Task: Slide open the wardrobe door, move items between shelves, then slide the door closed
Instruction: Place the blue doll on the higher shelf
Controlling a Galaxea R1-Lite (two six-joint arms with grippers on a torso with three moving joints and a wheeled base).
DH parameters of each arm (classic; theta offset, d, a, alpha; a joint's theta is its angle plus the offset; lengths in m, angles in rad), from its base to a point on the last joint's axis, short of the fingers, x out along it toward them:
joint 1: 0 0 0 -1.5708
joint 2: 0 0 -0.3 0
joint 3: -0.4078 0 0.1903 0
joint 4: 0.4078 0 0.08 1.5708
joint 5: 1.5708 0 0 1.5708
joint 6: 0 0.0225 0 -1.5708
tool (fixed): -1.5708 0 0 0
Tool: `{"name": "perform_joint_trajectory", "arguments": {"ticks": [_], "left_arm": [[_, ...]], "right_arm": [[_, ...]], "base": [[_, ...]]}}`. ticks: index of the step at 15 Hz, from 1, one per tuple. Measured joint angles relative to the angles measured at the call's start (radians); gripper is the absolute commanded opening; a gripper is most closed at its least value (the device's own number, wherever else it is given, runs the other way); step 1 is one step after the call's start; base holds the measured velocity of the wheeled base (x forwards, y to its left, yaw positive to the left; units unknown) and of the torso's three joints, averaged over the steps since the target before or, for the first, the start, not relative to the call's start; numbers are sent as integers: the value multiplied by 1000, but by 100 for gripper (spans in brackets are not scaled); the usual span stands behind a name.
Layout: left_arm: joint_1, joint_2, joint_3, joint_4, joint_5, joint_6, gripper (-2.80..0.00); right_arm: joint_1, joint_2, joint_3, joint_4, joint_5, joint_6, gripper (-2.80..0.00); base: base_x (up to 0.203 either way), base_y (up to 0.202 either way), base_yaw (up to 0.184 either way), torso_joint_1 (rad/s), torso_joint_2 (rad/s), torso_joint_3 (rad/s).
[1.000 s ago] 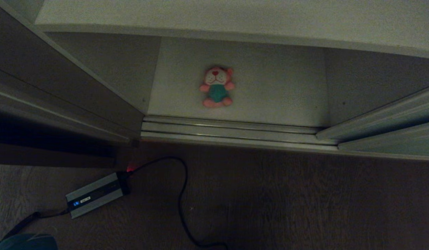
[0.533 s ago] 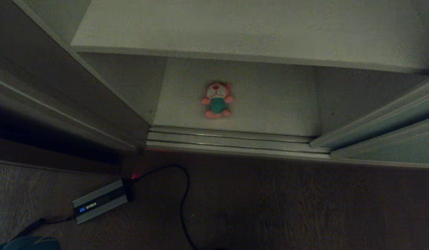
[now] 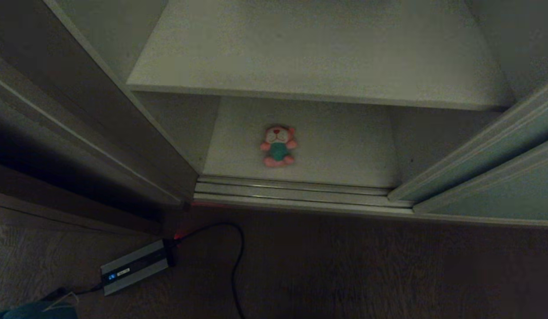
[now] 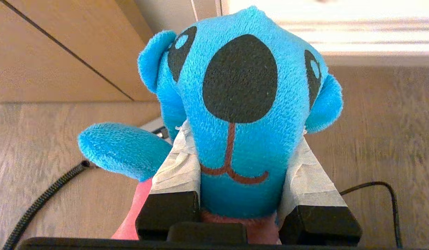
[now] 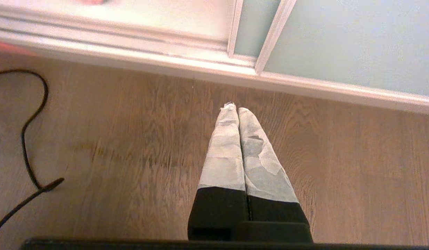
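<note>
A pink plush toy (image 3: 278, 146) with a white face and teal shirt lies on the lower shelf (image 3: 345, 150), near its front edge. The upper shelf (image 3: 318, 53) above it is bare. The sliding wardrobe door (image 3: 491, 181) stands pushed to the right, leaving the opening free. My left gripper (image 4: 242, 135) is shut on a blue plush toy (image 4: 240, 104), its taped fingers (image 4: 179, 163) pressing both sides of the head, above the wooden floor. My right gripper (image 5: 234, 110) is shut and empty, hanging over the floor before the door (image 5: 339, 38). The blue toy in my left gripper just shows at the bottom left of the head view.
A ribbed metal floor track (image 3: 296, 192) runs along the wardrobe's front. A dark brown panel (image 3: 79, 124) borders the opening on the left. A grey power adapter (image 3: 134, 267) and its black cable (image 3: 236, 266) lie on the wooden floor (image 3: 367, 266).
The whole head view has shifted: the camera has risen, so more of the upper shelf shows and the wardrobe sits lower in the picture. The pink toy stays put on its shelf.
</note>
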Motion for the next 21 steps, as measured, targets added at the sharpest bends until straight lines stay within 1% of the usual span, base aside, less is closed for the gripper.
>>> {"name": "perform_joint_trajectory", "arguments": {"ticks": [13,17,21], "left_arm": [[0,1,0,2,0,-1,-280],[0,1,0,1,1,-15,-280],[0,1,0,1,2,-14,-280]], "right_arm": [[0,0,0,0,0,0,-280],[0,0,0,0,0,0,-280],[0,0,0,0,0,0,-280]], "base": [[0,0,0,3,2,203],[0,0,0,-1,1,80],[0,0,0,1,2,16]]}}
